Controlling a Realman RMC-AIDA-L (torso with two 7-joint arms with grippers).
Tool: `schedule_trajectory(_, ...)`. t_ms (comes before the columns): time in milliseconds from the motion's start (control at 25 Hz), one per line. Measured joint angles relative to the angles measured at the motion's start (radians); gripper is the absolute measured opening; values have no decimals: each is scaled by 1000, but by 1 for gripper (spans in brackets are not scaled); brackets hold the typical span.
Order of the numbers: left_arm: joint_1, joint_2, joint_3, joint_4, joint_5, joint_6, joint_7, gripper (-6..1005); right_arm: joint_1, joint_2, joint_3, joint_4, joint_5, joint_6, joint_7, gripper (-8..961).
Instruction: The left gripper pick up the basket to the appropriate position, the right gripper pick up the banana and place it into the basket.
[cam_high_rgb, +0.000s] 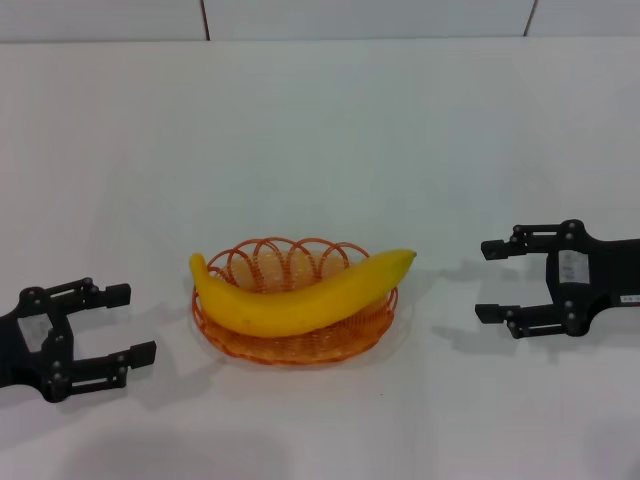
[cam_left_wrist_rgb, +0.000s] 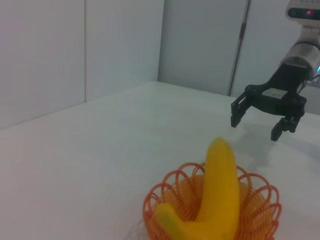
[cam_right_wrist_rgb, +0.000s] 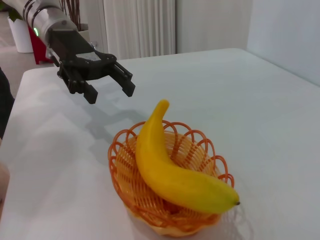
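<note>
Both grippers stand clear of the work, so your remaining risk lies in the load itself. The banana lies across the orange wire basket on the white table, and it is longer than the basket is wide: its greenish tip overhangs the scalloped rim toward the right gripper, while its stem end rides up on the rim toward the left gripper. You can see the same perch from the right wrist view, where the fruit rests high on the wire loops rather than down in the bowl.

The left gripper sits well apart from the basket with its jaws spread wide and empty; the right gripper does the same on the other side, also wide and holding nothing.

If you nudge or lift the basket now, the banana could roll off the rim. A shallow, light basket may also slide or tip if a finger catches a loop.
</note>
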Motion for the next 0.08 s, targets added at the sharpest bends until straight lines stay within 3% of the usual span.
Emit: schedule_trajectory(80,-2,0,0,0,0,0,0,795,1,0,0,0,0,0,0,762)
